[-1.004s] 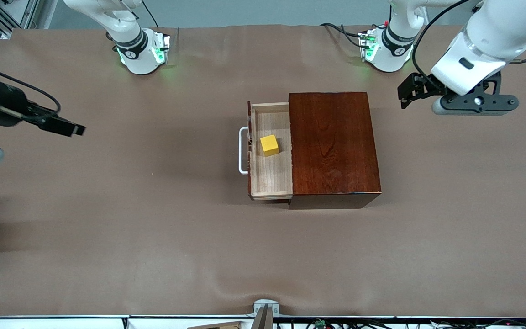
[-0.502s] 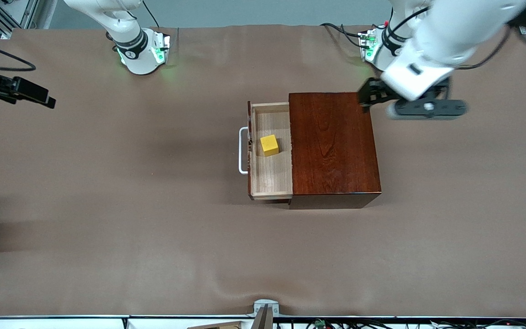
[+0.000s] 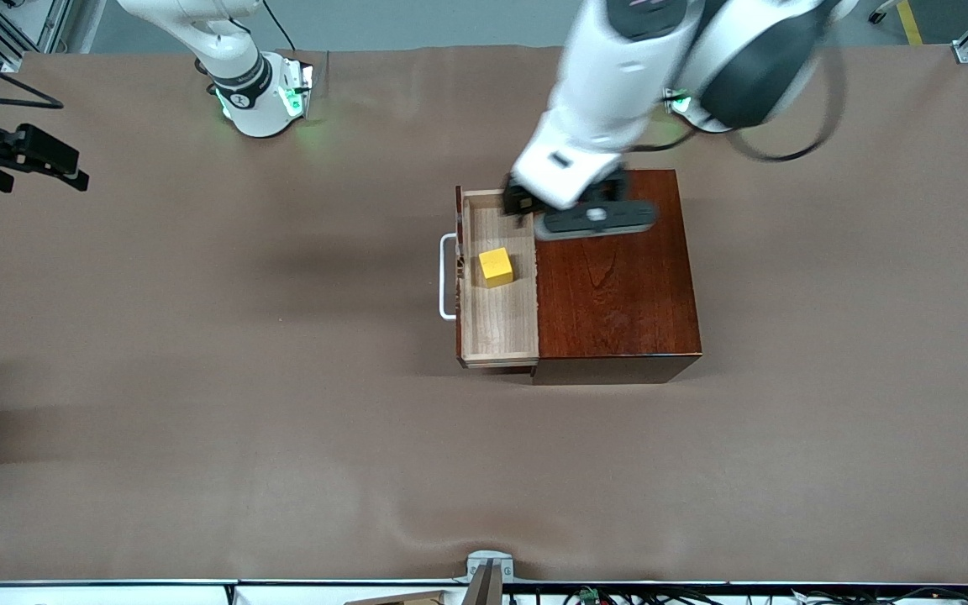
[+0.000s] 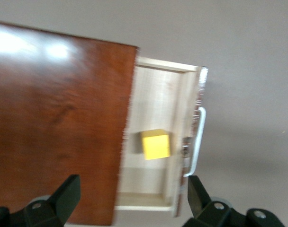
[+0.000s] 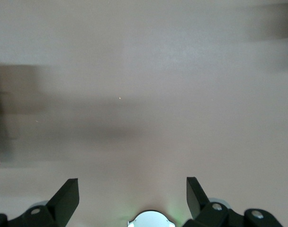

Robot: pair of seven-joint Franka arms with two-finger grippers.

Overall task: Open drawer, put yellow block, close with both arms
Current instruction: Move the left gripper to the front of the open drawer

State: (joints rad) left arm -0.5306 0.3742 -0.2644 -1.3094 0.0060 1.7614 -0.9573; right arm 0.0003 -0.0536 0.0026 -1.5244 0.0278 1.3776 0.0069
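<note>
Inside open drawer: yellow block

right gripper — jaws wide | over bare table

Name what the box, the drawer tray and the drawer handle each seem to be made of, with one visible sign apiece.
Box: dark reddish wood or veneer with a glossy finish; grain and glare show.
Drawer tray: pale bare-looking wood; fine grain, matt.
Handle: smooth white bar, perhaps painted metal or plastic; unclear which.
</note>
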